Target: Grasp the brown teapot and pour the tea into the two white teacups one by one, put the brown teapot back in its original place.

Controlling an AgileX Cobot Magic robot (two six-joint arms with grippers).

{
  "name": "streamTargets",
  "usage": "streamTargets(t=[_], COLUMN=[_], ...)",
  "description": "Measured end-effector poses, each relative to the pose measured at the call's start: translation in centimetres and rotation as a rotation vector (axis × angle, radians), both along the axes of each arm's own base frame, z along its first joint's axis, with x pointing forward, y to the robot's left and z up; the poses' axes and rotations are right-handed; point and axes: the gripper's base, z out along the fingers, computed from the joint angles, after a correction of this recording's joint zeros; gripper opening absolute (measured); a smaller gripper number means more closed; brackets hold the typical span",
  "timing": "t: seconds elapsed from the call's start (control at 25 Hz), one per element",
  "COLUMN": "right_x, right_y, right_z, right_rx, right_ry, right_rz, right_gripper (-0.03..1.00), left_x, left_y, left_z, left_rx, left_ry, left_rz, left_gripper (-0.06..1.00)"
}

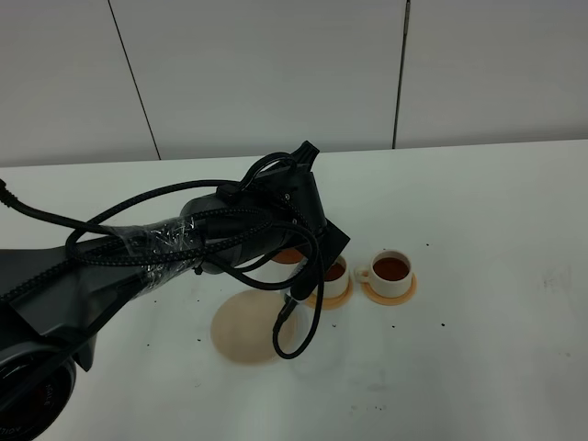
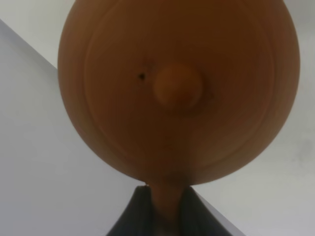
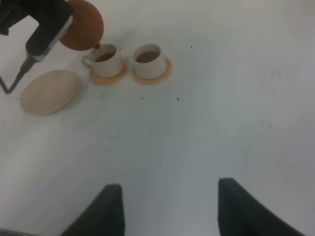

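Note:
My left gripper (image 2: 167,204) is shut on the loop handle of the brown teapot (image 2: 177,88), whose knobbed lid fills the left wrist view. In the right wrist view the teapot (image 3: 84,25) is held in the air and tilted, its spout just over the rim of the left white teacup (image 3: 106,59). The right white teacup (image 3: 149,58) stands beside it. Both hold brown tea and sit on orange coasters. In the high view my left arm hides most of the teapot (image 1: 289,255) and part of the left cup (image 1: 336,277). The right cup (image 1: 392,269) shows fully. The beige trivet (image 1: 243,331) lies bare. My right gripper (image 3: 170,209) is open and empty.
The white table (image 1: 496,211) runs wide to the right of the cups and toward the back wall. The left arm's cables (image 1: 303,322) hang low over the trivet's edge. Small dark specks dot the tabletop near the cups.

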Motion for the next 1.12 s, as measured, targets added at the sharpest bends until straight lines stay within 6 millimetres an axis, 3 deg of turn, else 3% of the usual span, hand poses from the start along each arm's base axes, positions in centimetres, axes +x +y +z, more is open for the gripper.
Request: streamTargets(t=[1.12], right_x=[0.0], right_y=[0.0], right_z=[0.0], right_rx=[0.0], right_ry=[0.0], right_rz=[0.0], right_gripper=[0.42], left_x=[0.0], left_y=[-0.5], left_z=[0.3], left_rx=[0.041], left_ry=[-0.039], left_rz=[-0.049], left_gripper=[0.17])
